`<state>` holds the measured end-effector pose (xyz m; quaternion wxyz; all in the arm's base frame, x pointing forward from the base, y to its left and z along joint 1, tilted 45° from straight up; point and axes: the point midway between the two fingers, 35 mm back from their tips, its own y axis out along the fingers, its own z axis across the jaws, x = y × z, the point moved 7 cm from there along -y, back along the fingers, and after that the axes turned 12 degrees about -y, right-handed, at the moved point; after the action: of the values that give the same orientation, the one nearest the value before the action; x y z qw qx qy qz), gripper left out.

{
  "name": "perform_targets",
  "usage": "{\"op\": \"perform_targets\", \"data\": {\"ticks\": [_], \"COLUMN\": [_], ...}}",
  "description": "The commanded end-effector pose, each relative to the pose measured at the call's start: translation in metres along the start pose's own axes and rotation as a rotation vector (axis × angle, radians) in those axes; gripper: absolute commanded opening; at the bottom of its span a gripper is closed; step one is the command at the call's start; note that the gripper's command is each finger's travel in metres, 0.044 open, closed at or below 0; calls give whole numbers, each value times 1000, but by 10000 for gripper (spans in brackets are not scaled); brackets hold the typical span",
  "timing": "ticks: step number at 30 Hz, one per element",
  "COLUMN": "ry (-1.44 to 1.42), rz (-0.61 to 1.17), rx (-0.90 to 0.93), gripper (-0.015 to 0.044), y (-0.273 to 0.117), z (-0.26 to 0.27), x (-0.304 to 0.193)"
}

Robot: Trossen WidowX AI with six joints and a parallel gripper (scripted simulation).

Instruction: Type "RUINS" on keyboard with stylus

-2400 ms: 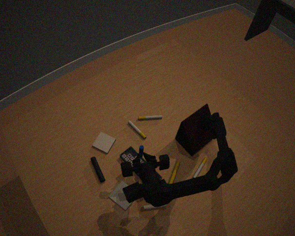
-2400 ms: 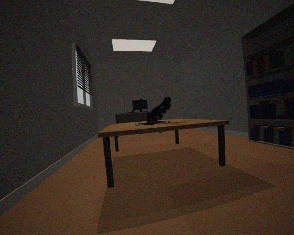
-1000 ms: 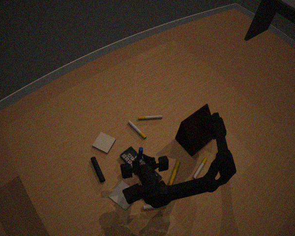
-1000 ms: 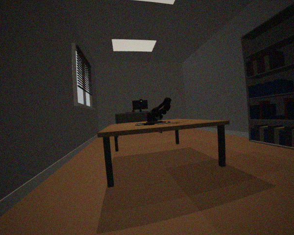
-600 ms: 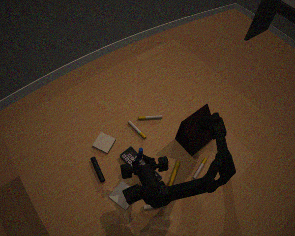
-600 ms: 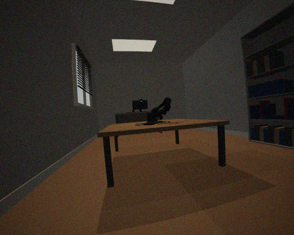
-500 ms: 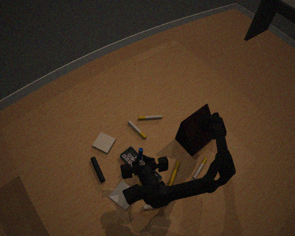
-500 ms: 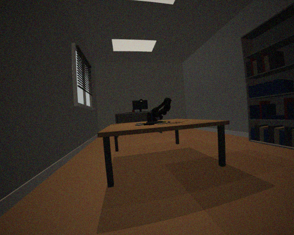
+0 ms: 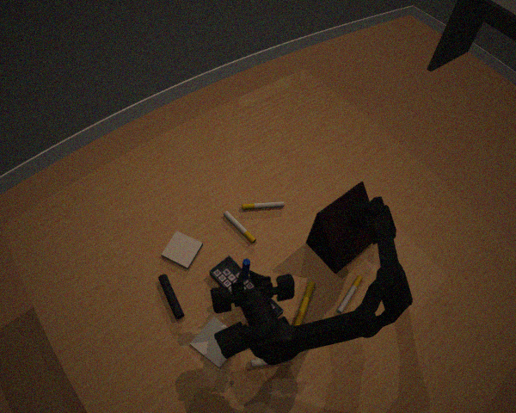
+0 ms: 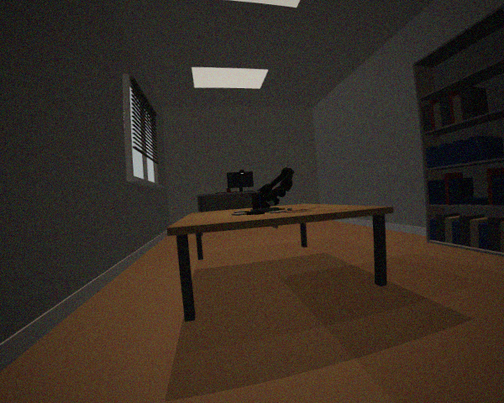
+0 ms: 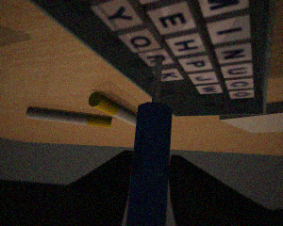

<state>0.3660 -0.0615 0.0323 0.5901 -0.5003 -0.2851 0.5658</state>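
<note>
Tool (image 9: 248, 284) (image 11: 150, 161) partly closed, gripping the blue stylus (image 9: 246, 268) (image 11: 152, 160) above the keyboard (image 9: 226, 262) (image 11: 189, 96).

In the wrist view, the stylus (image 9: 246, 268) (image 11: 152, 160) covers part of the R key (image 11: 153, 59) with its thin tip; if the tip touches this key, I cannot tell. The lower end of the stylus body is cut off by the picture's edge. Beyond the tip, the M key (image 11: 222, 4) is cut by the upper edge. Beside the stylus body, a yellow-and-white marker (image 11: 104, 104) is partly hidden behind it. In the top view, the gripper (image 9: 246, 286) hides the stylus tip and many keys below it. In the exterior view, the stylus is too small to make out.
</note>
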Motion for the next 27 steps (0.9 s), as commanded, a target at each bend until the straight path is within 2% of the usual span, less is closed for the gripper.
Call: {"op": "perform_targets", "data": {"ticks": [1,5,12,17,19,27], "ry": [1,1,9,9,9,6], "rz": [-2,-1,-6,-6,-5,-3], "rx": [2,2,-1,-1,-1,-1], "gripper": [81,81,84,51,0,0], "y": [-6,-16,-16,-16,-16,-18], "z": [3,8,7,7,6,-13], "x": [-10,-29,-28,-28,-28,-34]}}
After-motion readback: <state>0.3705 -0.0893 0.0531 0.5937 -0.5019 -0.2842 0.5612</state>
